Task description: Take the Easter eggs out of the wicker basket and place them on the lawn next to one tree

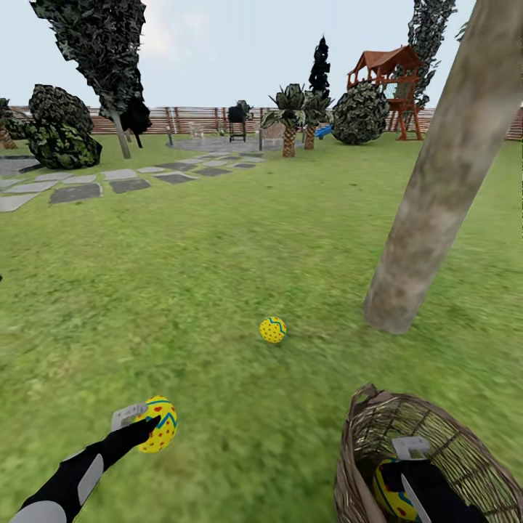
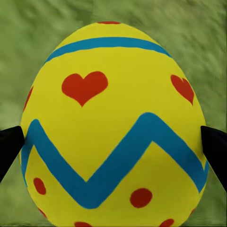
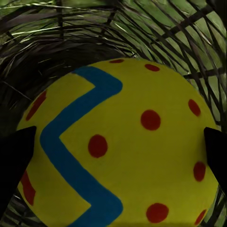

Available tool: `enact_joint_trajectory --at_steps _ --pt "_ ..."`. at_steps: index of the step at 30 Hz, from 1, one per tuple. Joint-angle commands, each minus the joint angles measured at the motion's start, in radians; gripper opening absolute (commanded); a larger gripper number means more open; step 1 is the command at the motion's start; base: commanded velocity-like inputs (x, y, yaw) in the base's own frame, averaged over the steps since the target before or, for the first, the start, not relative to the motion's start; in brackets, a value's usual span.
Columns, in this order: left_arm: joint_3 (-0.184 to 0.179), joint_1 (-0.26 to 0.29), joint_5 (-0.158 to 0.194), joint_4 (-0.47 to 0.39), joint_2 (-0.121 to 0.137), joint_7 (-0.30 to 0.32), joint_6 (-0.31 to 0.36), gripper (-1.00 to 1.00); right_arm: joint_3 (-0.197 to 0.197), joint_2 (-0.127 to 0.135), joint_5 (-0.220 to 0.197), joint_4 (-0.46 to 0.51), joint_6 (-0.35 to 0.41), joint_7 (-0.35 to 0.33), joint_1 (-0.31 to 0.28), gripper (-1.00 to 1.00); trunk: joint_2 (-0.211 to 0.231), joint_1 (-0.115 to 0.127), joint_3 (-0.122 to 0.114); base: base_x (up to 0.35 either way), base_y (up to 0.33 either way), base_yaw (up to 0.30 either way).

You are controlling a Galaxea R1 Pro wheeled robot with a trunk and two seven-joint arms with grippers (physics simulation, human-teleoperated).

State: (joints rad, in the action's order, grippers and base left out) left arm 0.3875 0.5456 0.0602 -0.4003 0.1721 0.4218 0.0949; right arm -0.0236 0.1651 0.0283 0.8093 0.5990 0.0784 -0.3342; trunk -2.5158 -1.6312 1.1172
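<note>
While each tool [image 1: 149, 428] [image 3: 113, 156] grips a yellow, red-dotted egg [image 1: 160, 423] [image 3: 118, 146], a third egg [image 1: 273, 330] rests on grass.

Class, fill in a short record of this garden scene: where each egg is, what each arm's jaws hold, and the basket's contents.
egg on lawn: lone egg on the grass, near the tree trunk
left gripper: jaws closed on a heart-marked egg
right gripper: jaws around the dotted egg inside the wicker basket
basket contents: one egg
</note>
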Motion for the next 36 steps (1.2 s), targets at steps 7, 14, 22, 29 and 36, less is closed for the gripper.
enact_joint_trajectory --at_steps 7,14,22,29,36 --pt "0.008 0.0 0.007 0.009 0.017 0.007 0.262 -1.0 -0.004 -0.001 -0.007 0.004 0.011 0.001 0.0 -1.0 0.001 0.003 -0.026 0.0 0.0 0.0" --pt "0.003 0.0 0.005 0.014 0.041 -0.098 0.326 -1.0 -0.004 -0.013 -0.005 0.004 0.012 0.001 0.0 -1.0 0.003 0.006 -0.053 0.0 0.0 0.0" --pt "-0.001 0.0 0.004 0.011 0.043 -0.242 0.512 -1.0 -0.003 -0.022 0.002 0.004 0.012 0.001 0.0 -1.0 0.005 0.01 -0.084 0.0 0.0 0.0" --pt "-0.002 0.0 0.004 0.005 0.034 -0.242 0.513 -1.0 -0.004 -0.023 0.004 0.003 0.012 0.001 0.0 -1.0 0.006 0.013 -0.111 0.0 0.0 0.0" --pt "-0.002 0.0 0.003 0.006 0.032 -0.243 0.511 -1.0 -0.004 -0.024 0.004 0.001 0.012 0.001 0.0 -1.0 0.008 0.016 -0.138 0.0 0.0 0.0"
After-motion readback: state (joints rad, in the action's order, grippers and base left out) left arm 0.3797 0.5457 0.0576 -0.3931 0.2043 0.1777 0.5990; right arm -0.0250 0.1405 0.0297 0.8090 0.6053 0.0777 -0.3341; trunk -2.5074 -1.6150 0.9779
